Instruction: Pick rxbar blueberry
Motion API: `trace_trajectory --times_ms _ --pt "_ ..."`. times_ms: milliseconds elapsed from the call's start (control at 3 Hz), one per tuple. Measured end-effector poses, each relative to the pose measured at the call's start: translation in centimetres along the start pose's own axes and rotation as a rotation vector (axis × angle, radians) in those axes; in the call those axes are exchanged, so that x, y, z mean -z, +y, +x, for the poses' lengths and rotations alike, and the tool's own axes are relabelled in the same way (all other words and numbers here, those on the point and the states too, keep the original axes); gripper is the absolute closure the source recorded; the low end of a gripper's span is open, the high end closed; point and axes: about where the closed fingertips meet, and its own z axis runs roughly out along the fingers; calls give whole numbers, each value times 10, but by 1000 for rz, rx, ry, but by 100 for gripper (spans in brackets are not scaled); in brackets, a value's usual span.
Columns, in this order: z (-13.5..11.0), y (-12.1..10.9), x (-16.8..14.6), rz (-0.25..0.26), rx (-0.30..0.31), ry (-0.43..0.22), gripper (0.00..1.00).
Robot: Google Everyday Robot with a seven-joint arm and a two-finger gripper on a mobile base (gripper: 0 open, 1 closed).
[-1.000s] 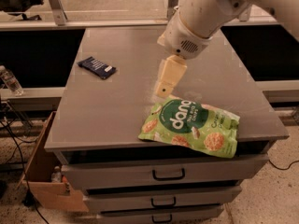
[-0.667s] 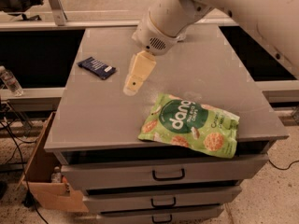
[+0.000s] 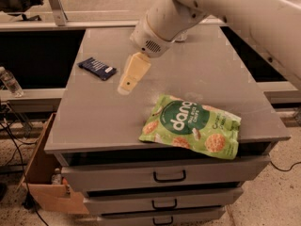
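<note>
The rxbar blueberry (image 3: 97, 68) is a small flat dark navy wrapper with a white patch. It lies flat on the grey cabinet top (image 3: 94, 121), near the left edge. My gripper (image 3: 126, 86) is cream-coloured, hangs from the white arm (image 3: 160, 27) and points down and to the left. It hovers over the cabinet top just right of the bar, a short gap apart, and holds nothing that I can see.
A large green "dang" chips bag (image 3: 190, 126) lies at the front right of the top. Drawers (image 3: 169, 175) are below. A cardboard box (image 3: 44, 173) stands on the floor at the left, and a water bottle (image 3: 9, 81) sits on a ledge further left.
The arm and gripper have swung left, from above the green bag's upper edge to a spot just right of the bar. The bar and the bag have not moved.
</note>
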Motion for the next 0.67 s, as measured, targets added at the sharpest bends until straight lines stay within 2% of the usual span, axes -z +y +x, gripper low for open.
trace_trajectory --times_ms 333,667 --pt "-13 -25 -44 27 -54 -90 0" --pt "-19 -57 -90 70 -137 -183 0"
